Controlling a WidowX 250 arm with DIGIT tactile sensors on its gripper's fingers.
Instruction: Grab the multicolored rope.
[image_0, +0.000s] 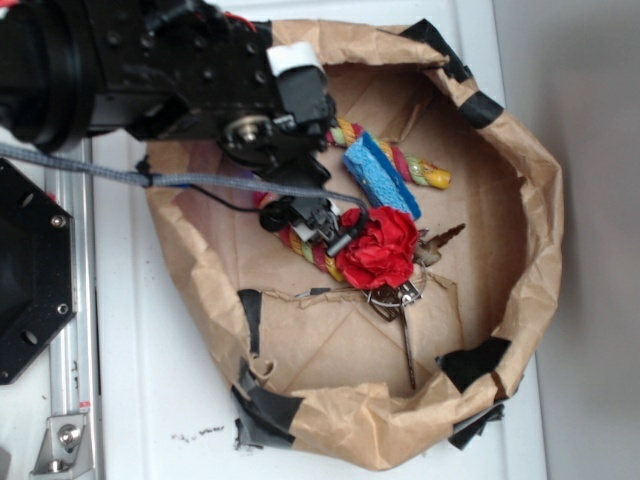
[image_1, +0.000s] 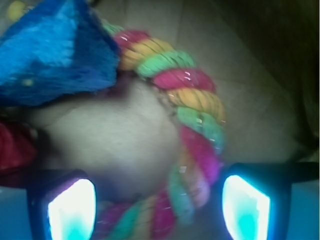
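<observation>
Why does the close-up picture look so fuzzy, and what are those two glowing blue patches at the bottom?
Wrist view: soft focus throughout, the multicolored rope and blue sponge blurred; the glowing patches are the gripper fingertips, overexposed. Exterior view: sharper, evenly lit, the arm shadowing the paper bag.

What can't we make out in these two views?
- Middle of the rope: exterior view, hidden under the sponge and arm.
- Gripper contact: wrist view, the rope runs between the open fingers, but blur hides any touching.
- Flower: wrist view, only a blurred red patch at the left edge.
- Keys: exterior view, tops covered by the flower.
</observation>
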